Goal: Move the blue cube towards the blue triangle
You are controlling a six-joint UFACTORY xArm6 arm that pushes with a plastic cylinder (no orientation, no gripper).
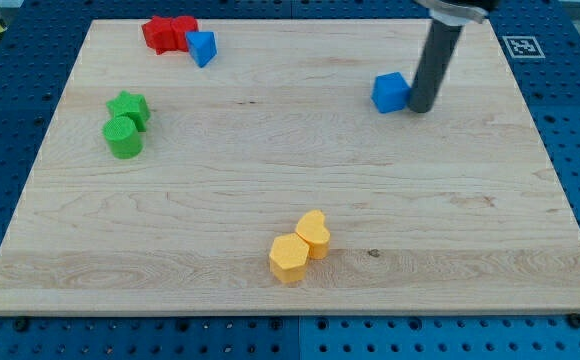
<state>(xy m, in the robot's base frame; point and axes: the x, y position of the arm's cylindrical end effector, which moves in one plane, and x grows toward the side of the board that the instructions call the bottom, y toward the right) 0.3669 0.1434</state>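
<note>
The blue cube (390,92) lies on the wooden board (290,200) at the view's upper right. My tip (421,107) stands right against the cube's right side, touching or nearly touching it. The blue triangle (203,47) lies far to the view's left of the cube, near the top edge, next to the red blocks.
Two red blocks (167,32) sit together at the top, touching the blue triangle's left side. A green star block (130,106) and a green cylinder (123,138) are at the left. A yellow hexagon (288,258) and a yellow heart-like block (314,233) lie at the bottom middle.
</note>
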